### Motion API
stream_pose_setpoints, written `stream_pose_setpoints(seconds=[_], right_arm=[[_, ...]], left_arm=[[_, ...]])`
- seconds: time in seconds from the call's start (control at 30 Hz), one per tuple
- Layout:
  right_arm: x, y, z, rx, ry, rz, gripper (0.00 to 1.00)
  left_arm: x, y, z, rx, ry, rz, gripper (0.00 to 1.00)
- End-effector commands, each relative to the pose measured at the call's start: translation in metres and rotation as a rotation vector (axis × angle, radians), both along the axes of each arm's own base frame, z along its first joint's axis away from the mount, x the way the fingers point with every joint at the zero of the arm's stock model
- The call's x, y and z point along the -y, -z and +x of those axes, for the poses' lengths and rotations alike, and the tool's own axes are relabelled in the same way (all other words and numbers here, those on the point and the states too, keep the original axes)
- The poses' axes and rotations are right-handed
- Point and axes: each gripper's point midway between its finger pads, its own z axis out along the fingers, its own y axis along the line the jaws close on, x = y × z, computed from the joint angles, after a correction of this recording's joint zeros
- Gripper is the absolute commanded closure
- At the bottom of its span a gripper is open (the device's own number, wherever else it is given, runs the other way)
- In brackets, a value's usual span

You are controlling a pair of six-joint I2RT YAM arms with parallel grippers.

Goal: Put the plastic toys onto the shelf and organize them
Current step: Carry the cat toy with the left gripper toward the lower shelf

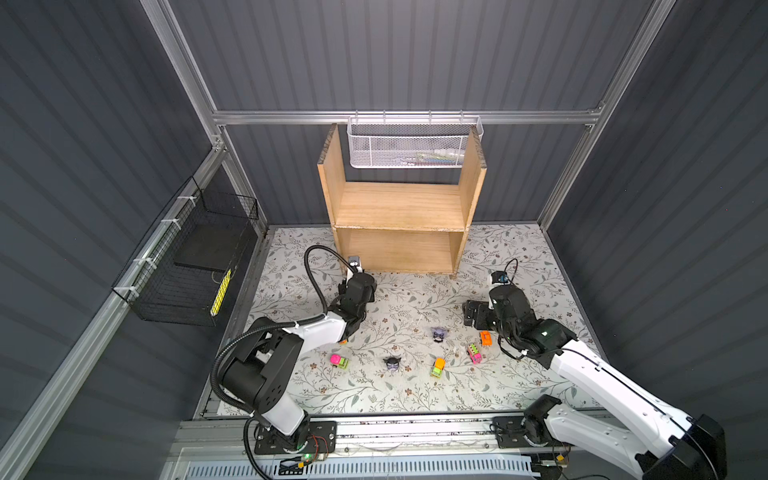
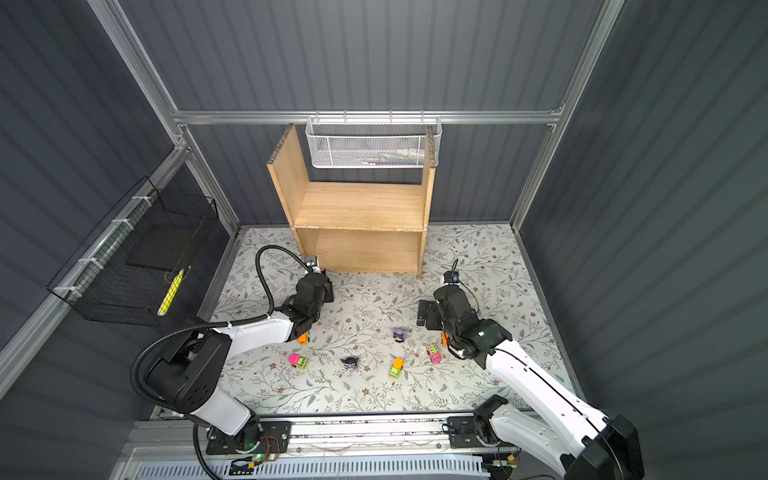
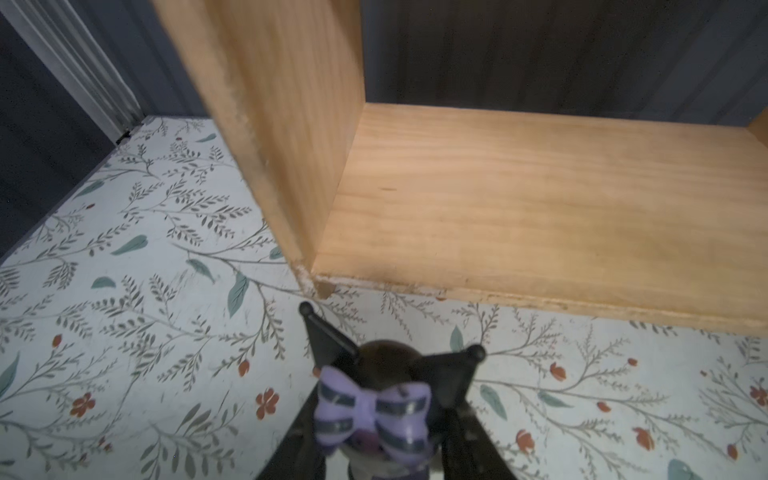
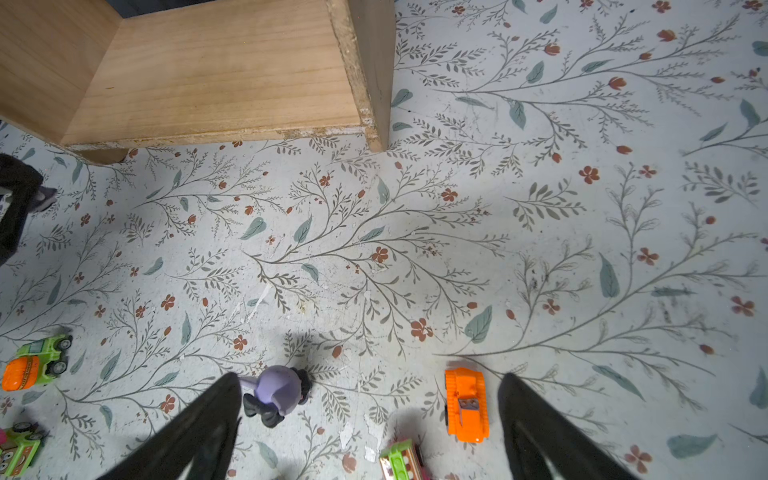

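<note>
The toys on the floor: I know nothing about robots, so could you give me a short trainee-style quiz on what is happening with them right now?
1. True or false: the left tool is closed on a purple-and-black figurine.
2. Pick one. The right tool is: A) open above the floral mat; B) shut on an orange car; C) reaching inside the shelf.
3. Fill in: in both top views, ___ loose figurines sit on the mat.
Key: 1 true. 2 A. 3 two.
</note>
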Motion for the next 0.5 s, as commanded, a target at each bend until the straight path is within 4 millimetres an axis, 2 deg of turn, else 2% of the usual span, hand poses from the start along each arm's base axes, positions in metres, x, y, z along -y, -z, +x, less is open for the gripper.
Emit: stream_pose_setpoints(seconds=[0.0, 0.23, 0.47], right_arm=[[0.002, -0.006, 0.005, 0.018, 0.006, -0.017, 0.05], [0.003, -0.002, 0.008, 0.013, 0.007, -0.028, 0.05], [0.005, 0.004, 0.01, 0.006, 0.017, -0.03, 0.05]], left_arm=[[0.008, -0.025, 0.023, 0.085, 0.016, -0.015, 0.75], [0.009, -0.017, 0.052, 0.088, 0.01, -0.04, 0.75], [-0.004, -0.01, 0.073, 0.09, -0.023, -0.078, 0.75]])
